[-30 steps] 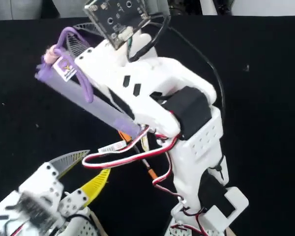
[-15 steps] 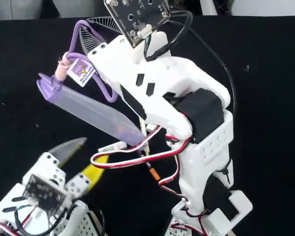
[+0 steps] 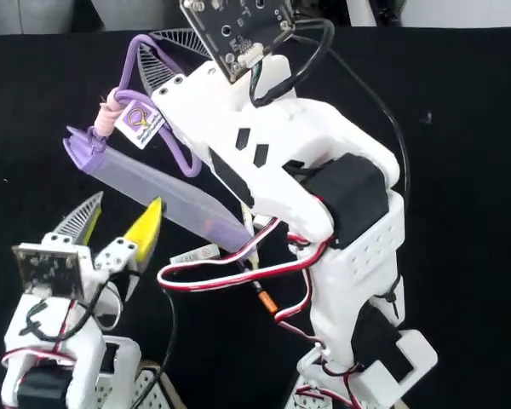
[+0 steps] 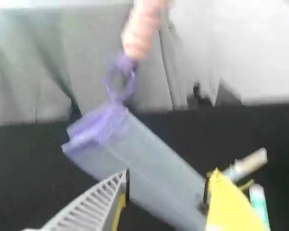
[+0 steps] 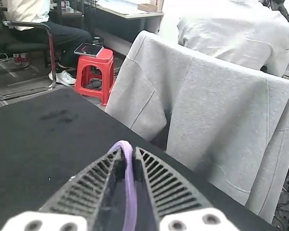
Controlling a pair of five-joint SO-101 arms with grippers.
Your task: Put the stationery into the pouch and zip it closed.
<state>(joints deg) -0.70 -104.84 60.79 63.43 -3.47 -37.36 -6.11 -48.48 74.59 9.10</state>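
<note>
Over black table [image 3: 460, 128], dangles lilac pouch [image 3: 162, 196] by its purple loop [image 5: 130, 187] pinched in right gripper [image 5: 126, 153], left gripper [image 3: 128, 202] spread open near it.

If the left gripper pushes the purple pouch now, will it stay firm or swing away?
Likely it swings: the pouch hangs by its cord pinched in the right gripper. It holds a straight shape in the air, so it seems fairly stiff, not floppy.
</note>
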